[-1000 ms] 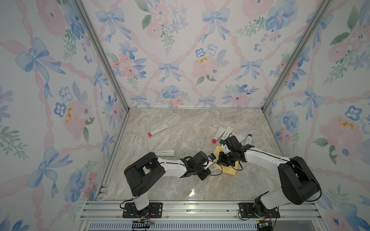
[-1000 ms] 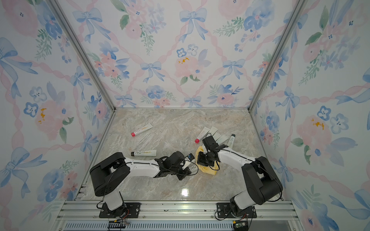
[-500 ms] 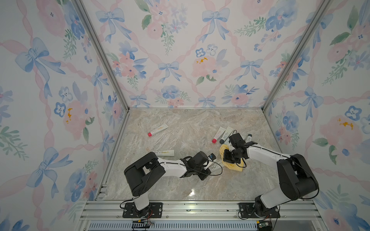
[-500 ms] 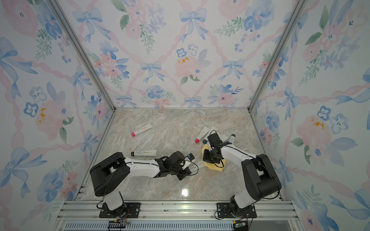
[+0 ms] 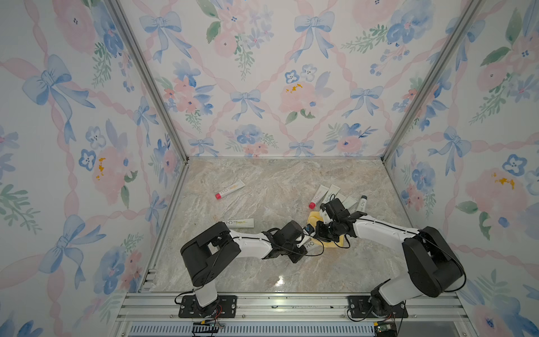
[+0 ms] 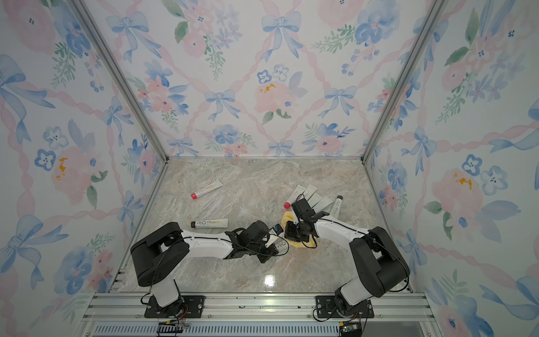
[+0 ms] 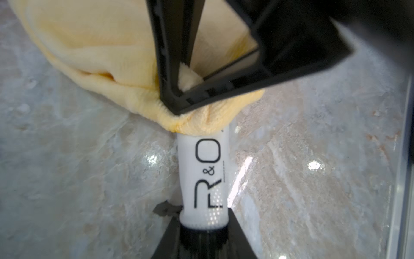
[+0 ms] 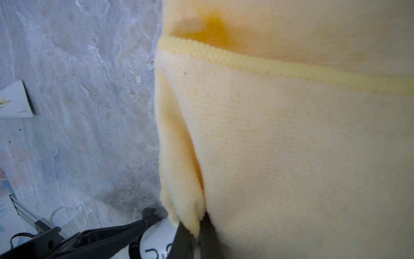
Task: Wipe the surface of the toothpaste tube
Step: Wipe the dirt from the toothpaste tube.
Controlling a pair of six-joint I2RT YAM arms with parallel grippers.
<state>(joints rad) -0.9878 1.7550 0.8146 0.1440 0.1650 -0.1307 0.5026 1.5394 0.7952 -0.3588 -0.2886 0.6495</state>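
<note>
- toothpaste tube (image 7: 205, 175) is clamped at its dark cap end by the left gripper (image 7: 203, 233), far end tucked under the yellow cloth (image 7: 100, 56)
- a fold of that cloth is pinched tight by the right gripper (image 8: 197, 243) and pressed onto the tube

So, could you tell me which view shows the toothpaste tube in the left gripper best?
The left wrist view: the toothpaste tube fills the middle, its R&O print readable, its far end under the yellow cloth. Both top views show only a small white stretch; the right wrist view catches a sliver.
</note>
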